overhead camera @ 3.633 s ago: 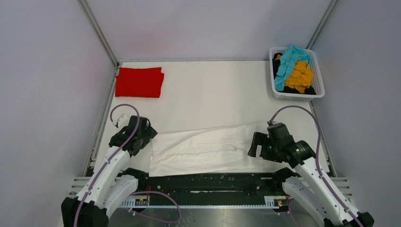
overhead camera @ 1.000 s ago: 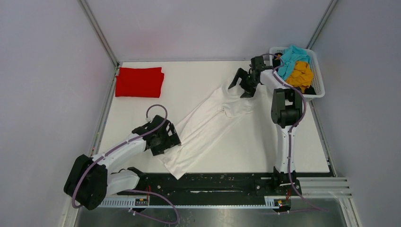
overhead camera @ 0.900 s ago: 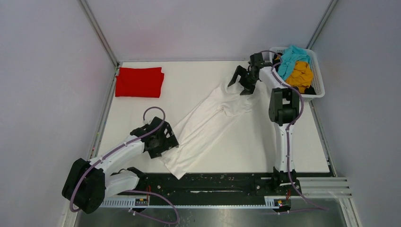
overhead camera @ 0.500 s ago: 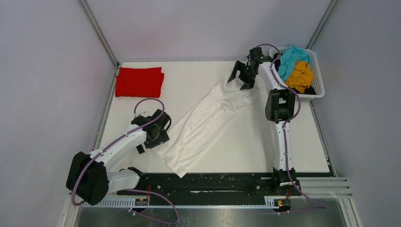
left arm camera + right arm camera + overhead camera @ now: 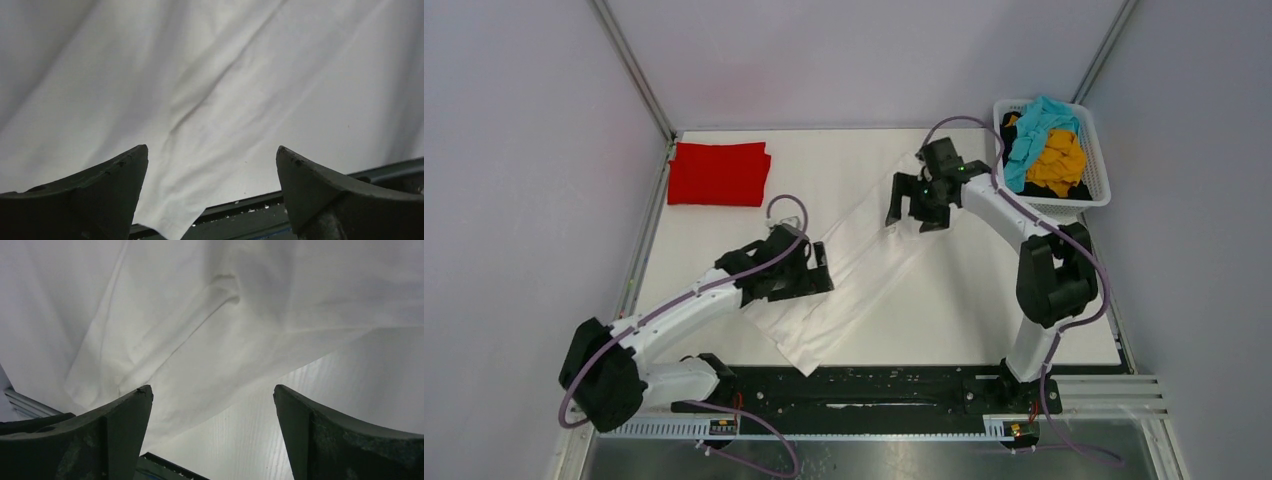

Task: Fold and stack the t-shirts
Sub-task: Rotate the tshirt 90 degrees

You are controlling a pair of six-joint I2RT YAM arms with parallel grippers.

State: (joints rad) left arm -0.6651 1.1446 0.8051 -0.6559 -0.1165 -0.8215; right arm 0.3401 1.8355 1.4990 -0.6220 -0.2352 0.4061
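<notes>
A large white t-shirt lies as a long diagonal strip from the table's near edge up toward the back right. My left gripper is open and empty just above its middle; the left wrist view shows its wide-apart fingers over wrinkled white cloth. My right gripper is open and empty above the shirt's far end, with cloth and bare table between its fingers. A folded red t-shirt lies at the back left. Teal, mustard-yellow and black shirts are bunched in the basket.
The white lattice basket stands at the back right corner. A black rail runs along the near edge, and the shirt's near corner overhangs it. Grey walls enclose the table on three sides.
My right gripper has drawn back from beside the basket to over the shirt's far end. My left gripper has moved right, onto the shirt's middle. The shirt lies about as wide as before.
</notes>
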